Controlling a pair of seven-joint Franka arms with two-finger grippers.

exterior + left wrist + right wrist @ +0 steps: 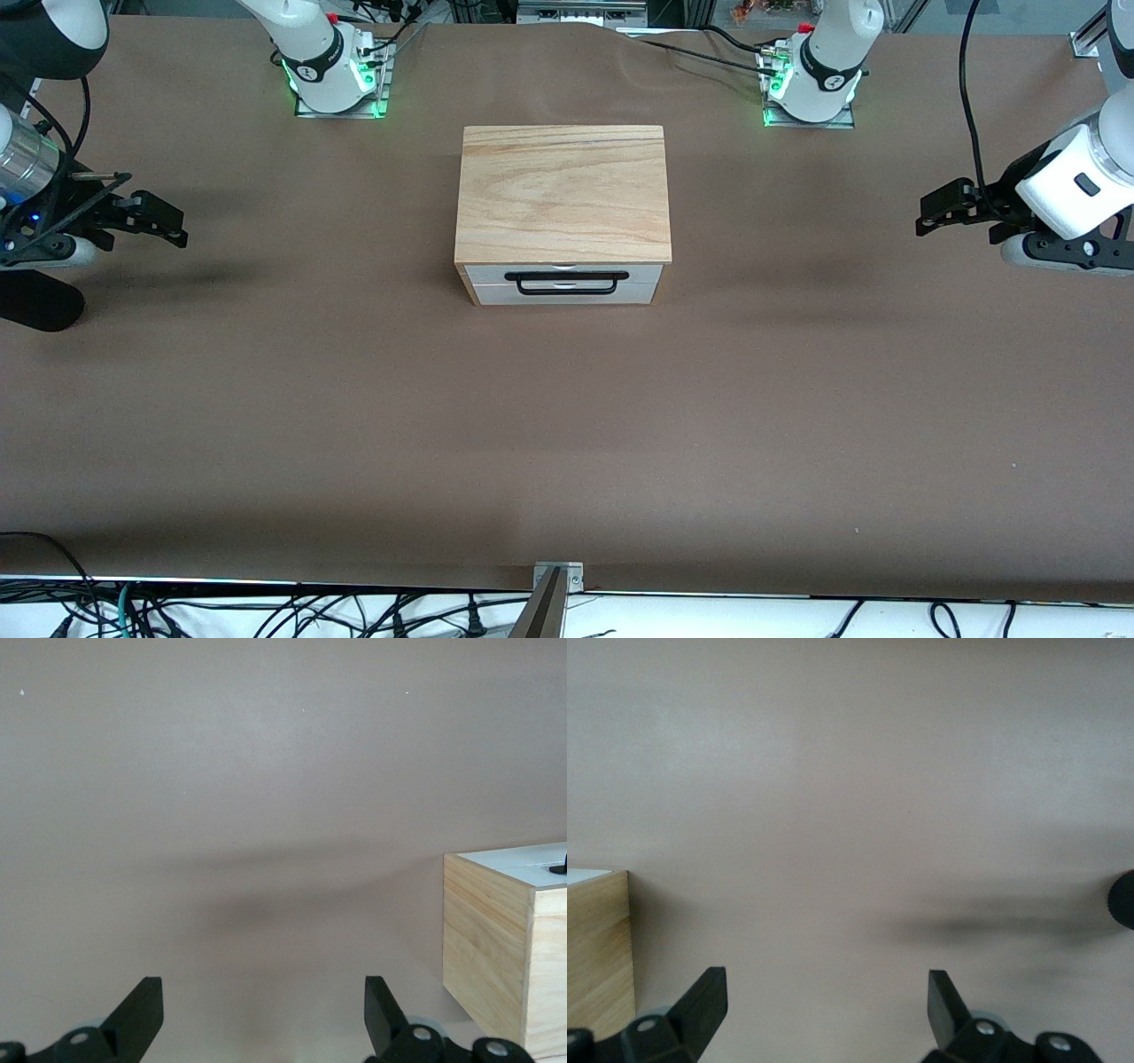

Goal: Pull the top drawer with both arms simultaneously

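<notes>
A brown tabletop (567, 425) is seen spread across the whole scene, with two white arms mounted along its edge farthest from the front camera. A light-wood box (562, 193) is set on the tabletop midway between the two arms' ends, its front turned toward the front camera. The top drawer (564, 273) is found fully pushed in, its white panel flush with the box front, and a black wire loop handle (567, 283) is hung across it; a second white drawer front appears to lie just below, though the seam is hard to make out. The right claw (151, 217) is held in the air over bare tabletop at the right arm's end, well apart from the box, with its fingers (700, 1001) spread wide and nothing between them. The left claw (948, 208) is held likewise over the left arm's end, its fingers (137, 1005) spread wide and nothing gripped.
</notes>
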